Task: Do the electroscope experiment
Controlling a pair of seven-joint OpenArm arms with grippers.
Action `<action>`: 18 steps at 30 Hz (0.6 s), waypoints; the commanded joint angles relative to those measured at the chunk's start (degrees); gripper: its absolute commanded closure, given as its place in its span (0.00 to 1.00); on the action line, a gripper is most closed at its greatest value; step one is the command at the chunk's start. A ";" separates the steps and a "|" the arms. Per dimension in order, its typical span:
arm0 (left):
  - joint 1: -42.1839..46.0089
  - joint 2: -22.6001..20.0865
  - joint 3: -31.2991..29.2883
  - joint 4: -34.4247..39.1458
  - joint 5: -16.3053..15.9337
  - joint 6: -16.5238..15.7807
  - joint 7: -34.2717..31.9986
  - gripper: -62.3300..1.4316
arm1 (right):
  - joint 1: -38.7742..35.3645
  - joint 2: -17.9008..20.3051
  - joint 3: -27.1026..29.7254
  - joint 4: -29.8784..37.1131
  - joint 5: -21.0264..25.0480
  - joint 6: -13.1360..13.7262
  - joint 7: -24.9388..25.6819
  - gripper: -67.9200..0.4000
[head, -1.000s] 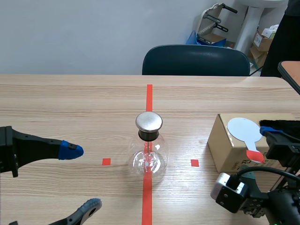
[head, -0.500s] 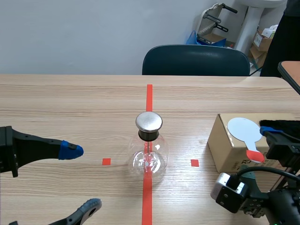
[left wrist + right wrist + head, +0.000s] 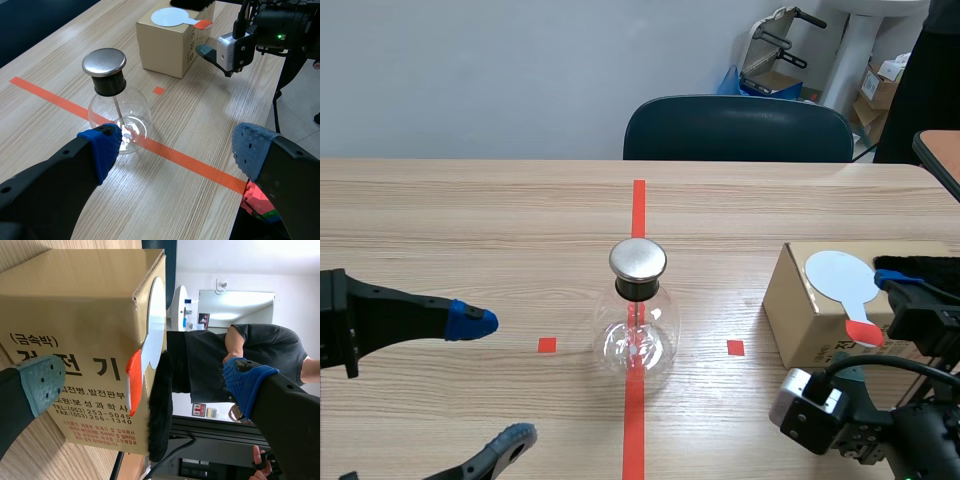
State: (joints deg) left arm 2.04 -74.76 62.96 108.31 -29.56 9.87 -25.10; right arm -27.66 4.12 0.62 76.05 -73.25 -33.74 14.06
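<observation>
left jaws apart, lower left | right jaws apart, lower right, facing paddle atop box for pickup | flask centred, waiting

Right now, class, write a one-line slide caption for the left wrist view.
Open left end effector faces the glass electroscope; cardboard box with white paddle beyond.

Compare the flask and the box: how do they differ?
The flask is clear, round glass with a metal cap; the box is opaque brown cardboard with flat sides. The flask stands on the red tape line mid-table; the box sits off to the robot's right. Nothing lies on the flask, while the box carries a white paddle and black fur. Both rest on the table, ungripped.
</observation>
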 commanded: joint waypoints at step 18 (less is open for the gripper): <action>-0.11 8.90 -13.75 0.83 -7.04 -0.04 17.00 0.23 | -11.80 8.15 0.24 11.06 11.34 -0.85 3.43 0.00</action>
State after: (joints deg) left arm 2.07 -66.76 49.76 108.31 -36.16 9.87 -7.35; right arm -38.81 11.44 0.62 85.56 -62.19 -34.17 16.97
